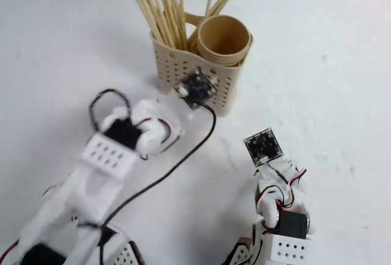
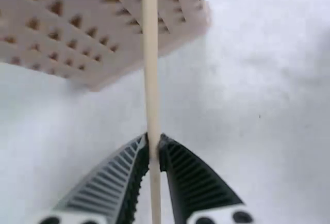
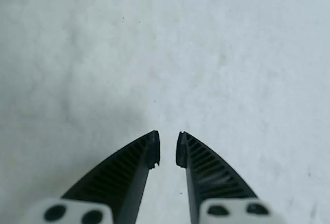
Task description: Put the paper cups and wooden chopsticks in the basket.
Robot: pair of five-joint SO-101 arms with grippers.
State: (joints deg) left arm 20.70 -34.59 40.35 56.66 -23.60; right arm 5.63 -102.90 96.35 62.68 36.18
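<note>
A: Holding anything, the left gripper point(image 2: 153, 144)?

B: Yes. It is clamped on one stick point(image 2: 150, 53), pinched right at the tips. The stick runs straight out ahead of them, with a short end back between the fingers.

A: And the basket point(image 2: 77, 33)?

B: Just ahead of the tips, with its pierced wall crossing behind the far part of the stick. From the high view, the cups point(image 1: 223, 39) sit nested inside it, beside a bundle of sticks point(image 1: 165, 8) standing up out of it.

A: So the step in hand is getting this one in with the rest?

B: I judge so. I cannot tell whether the far end is above the rim. I'd lift until it plainly clears, carry it forward over the open top, tip it steeper, and only then let go.

A: What could spoil it?

B: A hold that far out on the tips is thin, so a knock against the wall or the bundle could swivel the stick. Go slowly, and aim for the gap beside the bundle rather than into it.

A: The right gripper point(image 3: 167, 149)?

B: Barely parted, grasping nothing, with bare table point(image 3: 232, 53) ahead of it and the basket well off. I'd leave it out of the way.
</note>
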